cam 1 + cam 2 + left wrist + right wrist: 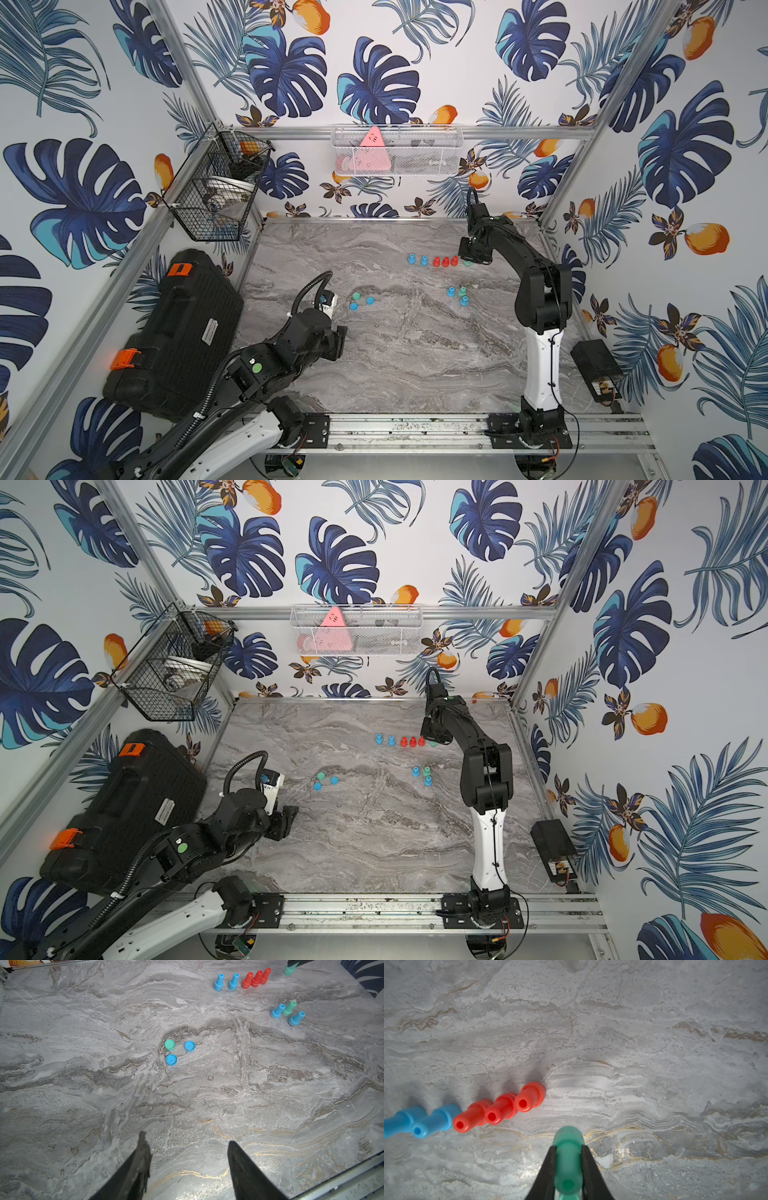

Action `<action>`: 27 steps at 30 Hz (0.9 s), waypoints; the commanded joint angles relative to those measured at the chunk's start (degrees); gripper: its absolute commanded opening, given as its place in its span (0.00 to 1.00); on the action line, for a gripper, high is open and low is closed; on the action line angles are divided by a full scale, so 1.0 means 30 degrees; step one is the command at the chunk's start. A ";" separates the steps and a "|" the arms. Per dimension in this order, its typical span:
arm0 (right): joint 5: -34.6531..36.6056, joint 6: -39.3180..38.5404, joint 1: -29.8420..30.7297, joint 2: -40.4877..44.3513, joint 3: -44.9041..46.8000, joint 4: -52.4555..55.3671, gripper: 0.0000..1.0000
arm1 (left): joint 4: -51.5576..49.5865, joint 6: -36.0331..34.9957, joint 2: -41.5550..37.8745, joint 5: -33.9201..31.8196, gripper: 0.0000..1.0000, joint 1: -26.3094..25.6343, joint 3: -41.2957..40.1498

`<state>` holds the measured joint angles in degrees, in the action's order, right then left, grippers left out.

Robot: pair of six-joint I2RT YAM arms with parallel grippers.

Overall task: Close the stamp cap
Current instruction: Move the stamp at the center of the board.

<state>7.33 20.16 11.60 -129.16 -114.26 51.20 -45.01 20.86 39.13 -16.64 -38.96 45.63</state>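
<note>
Between the tips of the right gripper (pixel 569 1147), the green peg-shaped plastic stamp (pixel 568 1159) is being pinched, just beside three red plastic stamps (pixel 502 1108). Well apart on the grey marble tabletop (pixel 83 1084), a round green cap (pixel 170 1044) is lying by two blue caps (pixel 190 1046); the left gripper (pixel 187 1137) is hovering spread, empty.

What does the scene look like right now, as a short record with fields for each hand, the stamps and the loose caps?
right hand: shut on green stamp, beside the red end of the row
left hand: open, empty, above the marble table
row: two blue stamps, three red stamps, standing
stamp cluster: two blue, one green, standing
loose caps: green cap, two blue caps
</note>
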 commanded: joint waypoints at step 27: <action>-0.0303 0.0589 -0.0642 -0.4471 -0.5376 0.1696 0.18 | 0.0506 -0.0335 -0.0037 0.0262 0.64 0.0271 -0.0007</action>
<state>6.94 21.45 9.80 -141.78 -128.81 54.15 -44.99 20.84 39.05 -16.25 -38.37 45.60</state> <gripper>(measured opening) 0.209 0.638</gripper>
